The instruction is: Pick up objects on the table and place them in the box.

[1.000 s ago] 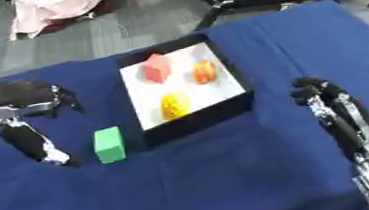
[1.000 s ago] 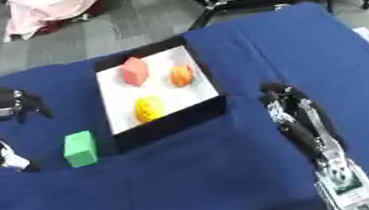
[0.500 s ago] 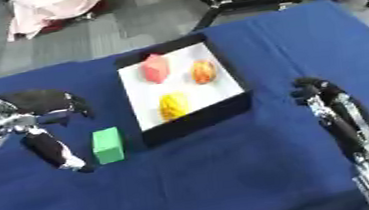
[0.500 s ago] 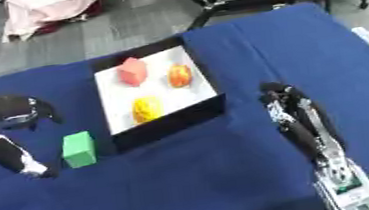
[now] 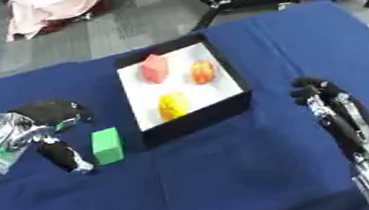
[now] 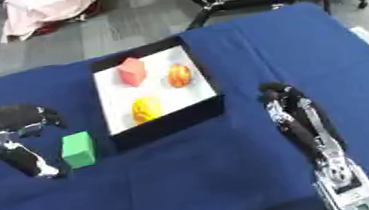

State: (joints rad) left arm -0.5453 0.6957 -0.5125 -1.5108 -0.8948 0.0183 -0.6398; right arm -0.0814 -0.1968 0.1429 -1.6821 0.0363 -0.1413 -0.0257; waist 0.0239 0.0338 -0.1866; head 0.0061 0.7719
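At the left edge of the blue-covered table, the left hand is spread wide and holds nothing: its fingers arch above and to the left of the green block, and its thumb extends down just beside the block's left face. Contact between thumb and block cannot be confirmed. The green block lies on the cloth, just left of the black box and near its front left corner, apart from the box wall. The box has a white floor and already contains three items: a red block at the rear left, an orange round object at the rear right, and a yellow object toward the front. The green block is the only loose object visible on the table. The step in hand is judged to be the approach to grasp this block. The next move calls for closing fingers and thumb on opposite faces of the block, lifting it clear of the box wall, and carrying it rightward over the white floor for release. At the right, the right hand is idle, its fingers lightly bent and holding nothing.
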